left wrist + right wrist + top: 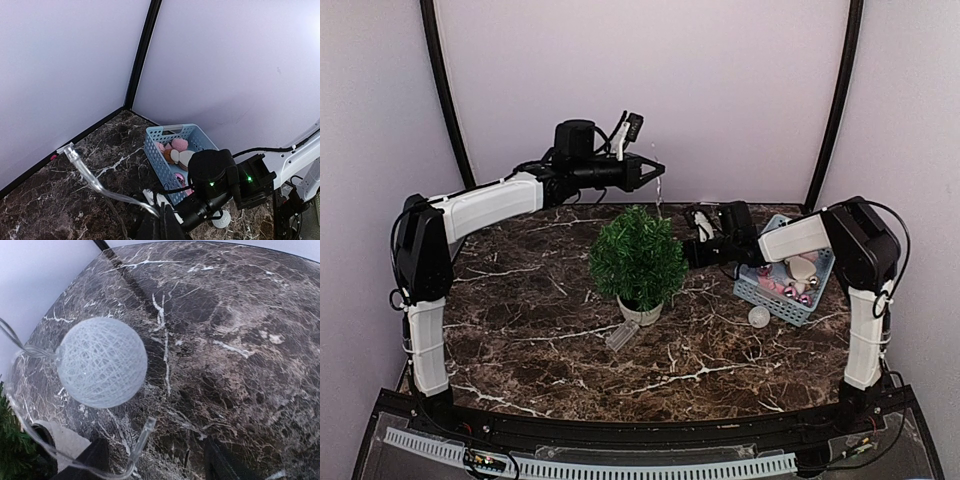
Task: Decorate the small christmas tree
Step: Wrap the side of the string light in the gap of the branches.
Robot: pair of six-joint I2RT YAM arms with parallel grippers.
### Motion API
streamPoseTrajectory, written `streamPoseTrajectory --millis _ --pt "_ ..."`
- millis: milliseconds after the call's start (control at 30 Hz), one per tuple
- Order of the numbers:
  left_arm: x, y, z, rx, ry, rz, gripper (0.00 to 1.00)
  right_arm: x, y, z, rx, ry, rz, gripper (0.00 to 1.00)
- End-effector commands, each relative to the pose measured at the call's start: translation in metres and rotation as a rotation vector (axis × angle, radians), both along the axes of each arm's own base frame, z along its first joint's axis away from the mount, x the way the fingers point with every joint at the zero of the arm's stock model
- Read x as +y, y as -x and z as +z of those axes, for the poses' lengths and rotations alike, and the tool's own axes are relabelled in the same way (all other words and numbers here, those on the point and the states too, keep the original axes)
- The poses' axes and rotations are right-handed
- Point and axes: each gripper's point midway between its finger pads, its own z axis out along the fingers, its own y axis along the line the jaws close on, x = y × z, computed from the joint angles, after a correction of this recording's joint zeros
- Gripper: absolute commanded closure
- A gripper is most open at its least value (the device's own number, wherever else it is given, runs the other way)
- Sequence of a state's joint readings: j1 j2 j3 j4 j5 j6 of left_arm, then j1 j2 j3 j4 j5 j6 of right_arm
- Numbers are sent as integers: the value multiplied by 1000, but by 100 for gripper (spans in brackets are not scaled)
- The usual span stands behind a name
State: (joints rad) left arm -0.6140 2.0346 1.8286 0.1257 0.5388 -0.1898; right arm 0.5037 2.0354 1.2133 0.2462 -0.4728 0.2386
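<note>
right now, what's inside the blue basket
The blue basket holds a pile of pink ornaments and pale rounded ones. The right arm covers part of it, and whatever lies beneath the top pieces is hidden.

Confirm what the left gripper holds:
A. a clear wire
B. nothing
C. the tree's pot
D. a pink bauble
A: the left gripper is shut on the clear wire, which runs out from between its fingers in the left wrist view and hangs from its tip above the tree in the top view.
</note>
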Motion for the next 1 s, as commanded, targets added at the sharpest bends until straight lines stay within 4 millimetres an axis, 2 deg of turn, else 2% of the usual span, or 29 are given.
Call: streamPoseTrajectory --millis 0,67,133,167,200,400,533,600,667,767,967 --pt "7 8 49 -105 59 -12 100 12 -14 4 -35 -7 -21 44" --pt "7 8 48 -108 52 -9 100 8 -20 4 -40 -4 -54 59" --pt "8 8 46 -109 44 -7 100 2 -27 7 -44 -11 -91 87" --pt "8 7 45 -111 39 -5 100 -4 -30 11 -49 -20 -112 97" --pt "8 6 42 -109 34 -2 100 -10 -34 16 -56 -28 -137 100" --pt "18 -3 27 -89 17 19 100 -67 -51 56 -129 -31 -314 100" --pt "30 -14 16 -72 19 39 100 -106 -53 83 -164 -8 -415 100" --pt "36 -19 10 -64 18 48 100 -123 -52 100 -186 -6 -456 100" --pt "40 -23 2 -52 16 48 100 -136 -49 126 -224 -15 -490 100" --pt "42 -26 -10 -34 13 33 100 -148 -45 157 -268 -15 -516 100" --pt "34 -22 -26 -10 24 -40 100 -149 -35 213 -337 -37 -504 100"
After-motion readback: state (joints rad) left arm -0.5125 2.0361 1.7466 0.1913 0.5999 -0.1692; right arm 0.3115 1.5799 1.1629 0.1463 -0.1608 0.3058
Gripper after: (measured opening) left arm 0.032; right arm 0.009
